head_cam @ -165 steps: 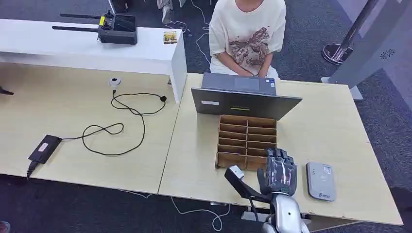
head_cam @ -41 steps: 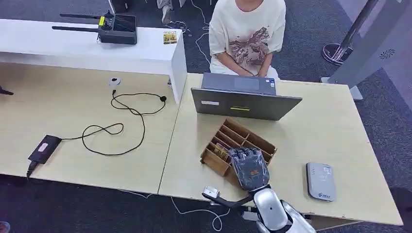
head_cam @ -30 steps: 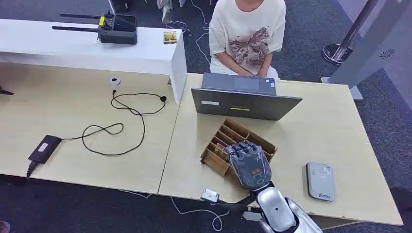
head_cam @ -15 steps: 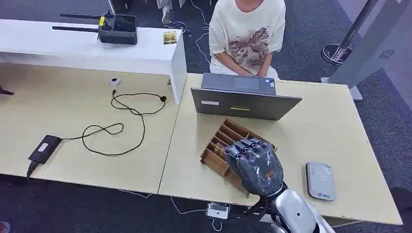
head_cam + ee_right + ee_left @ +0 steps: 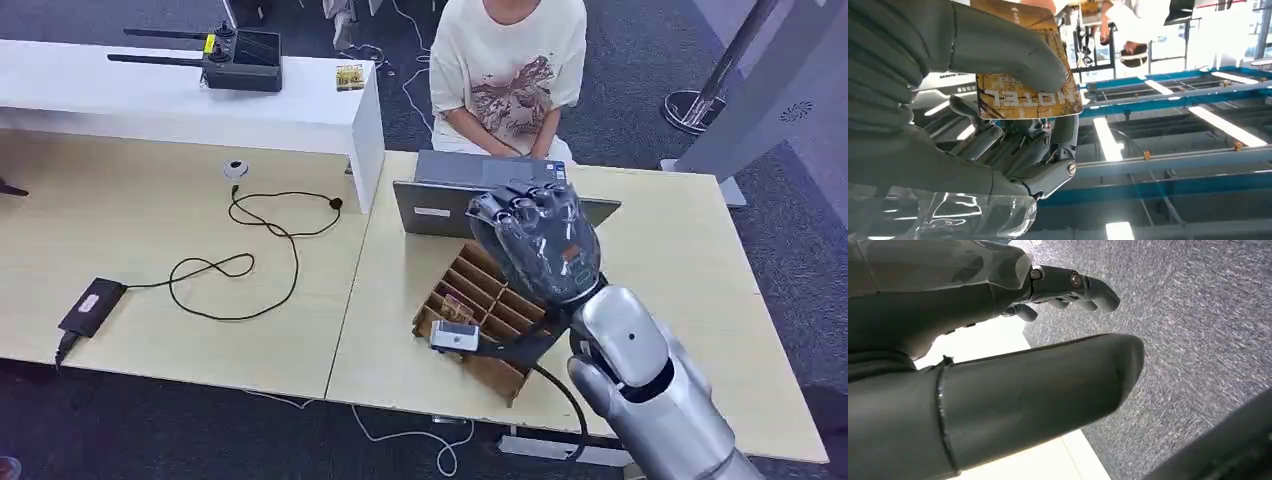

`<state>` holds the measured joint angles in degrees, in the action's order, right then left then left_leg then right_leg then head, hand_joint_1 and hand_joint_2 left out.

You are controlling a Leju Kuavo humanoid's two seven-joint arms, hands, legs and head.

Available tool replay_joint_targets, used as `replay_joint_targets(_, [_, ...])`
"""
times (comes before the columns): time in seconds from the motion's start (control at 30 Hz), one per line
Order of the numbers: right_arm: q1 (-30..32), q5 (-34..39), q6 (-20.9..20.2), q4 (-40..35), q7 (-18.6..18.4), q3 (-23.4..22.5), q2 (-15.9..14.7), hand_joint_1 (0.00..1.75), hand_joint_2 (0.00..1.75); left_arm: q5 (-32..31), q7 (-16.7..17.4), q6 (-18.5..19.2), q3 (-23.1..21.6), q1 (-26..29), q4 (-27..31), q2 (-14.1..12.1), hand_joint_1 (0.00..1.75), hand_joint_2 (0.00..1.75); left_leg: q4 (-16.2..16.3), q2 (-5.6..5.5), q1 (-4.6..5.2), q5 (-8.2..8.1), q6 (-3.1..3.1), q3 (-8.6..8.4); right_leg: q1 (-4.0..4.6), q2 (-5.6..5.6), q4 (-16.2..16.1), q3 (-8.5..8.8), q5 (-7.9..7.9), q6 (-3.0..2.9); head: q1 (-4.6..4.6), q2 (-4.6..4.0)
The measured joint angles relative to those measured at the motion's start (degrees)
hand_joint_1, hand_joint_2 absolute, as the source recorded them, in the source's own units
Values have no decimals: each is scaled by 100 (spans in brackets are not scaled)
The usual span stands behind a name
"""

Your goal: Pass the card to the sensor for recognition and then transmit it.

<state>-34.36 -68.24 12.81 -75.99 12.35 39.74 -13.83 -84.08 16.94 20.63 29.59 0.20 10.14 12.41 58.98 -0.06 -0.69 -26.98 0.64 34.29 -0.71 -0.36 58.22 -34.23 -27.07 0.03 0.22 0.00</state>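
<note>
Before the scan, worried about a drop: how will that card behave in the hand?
The card looks thin, flat and unbent under the right hand's thumb, so probably stiff and light. Its surface looks glossy, so it may slip. Most of it sticks out beyond the thumb, so a knock could twist it loose.

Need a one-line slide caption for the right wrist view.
Right hand pinches a gold-brown card under its thumb, lifted with ceiling lights and blue beams behind.
</note>
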Motion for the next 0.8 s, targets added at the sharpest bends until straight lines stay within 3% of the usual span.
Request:
replay_joint_targets(0.23, [-1355, 231, -166, 1349, 7, 92, 583, 175, 175, 11, 0, 50, 0, -5, 0, 2, 0, 0, 0, 0, -1, 5, 6, -1, 0, 1, 7, -3, 3, -5, 0, 0])
replay_joint_targets(0.53, [-2635, 516, 197, 3300, -57, 166, 1565, 175, 175, 70, -37, 166, 0, -17, 0, 7, 0, 0, 0, -2, -1, 5, 7, -2, 1, -1, 11, -5, 3, -5, 2, 2])
replay_joint_targets(0.8, [-3309, 339, 182, 4437, -619, 164, 2024, 175, 175, 105, -83, 234, 0, -16, 0, 11, 0, 0, 2, -3, -1, 5, 7, -1, 0, -2, 9, -4, 3, -5, 2, 0])
